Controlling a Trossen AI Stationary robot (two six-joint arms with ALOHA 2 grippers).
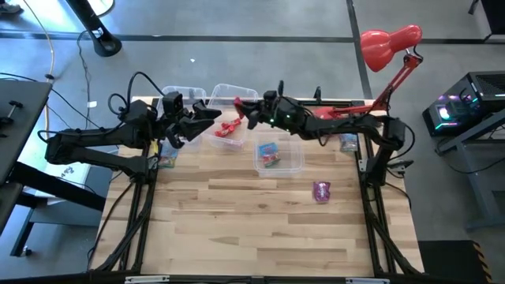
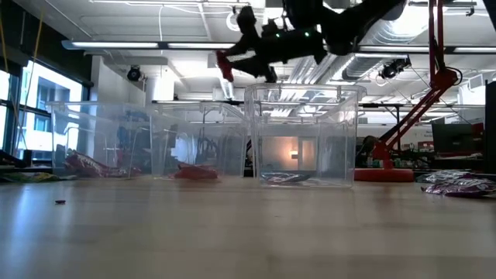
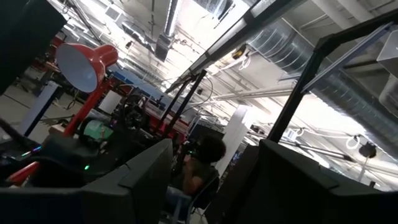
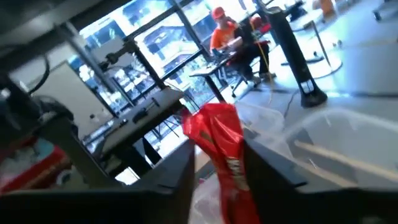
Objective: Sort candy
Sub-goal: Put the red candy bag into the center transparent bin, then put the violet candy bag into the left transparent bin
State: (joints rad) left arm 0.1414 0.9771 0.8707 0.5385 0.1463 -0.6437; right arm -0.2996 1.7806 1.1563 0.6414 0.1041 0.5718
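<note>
Right gripper [image 1: 239, 108] pinching a red candy wrapper [image 4: 219, 146] at upper centre — light, crinkly, slippery, best held mid-body; left gripper [image 1: 211, 116] spread, empty — beside it.

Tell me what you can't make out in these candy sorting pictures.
- Right tool: shut on a red candy; high view, the grip looks small.
- Left tool: high view shows it open; left wrist view looks up at the ceiling.
- Candy at the table's left edge: left arm partly covers it.
- Purple candy: low view, frame edge cuts it.
</note>
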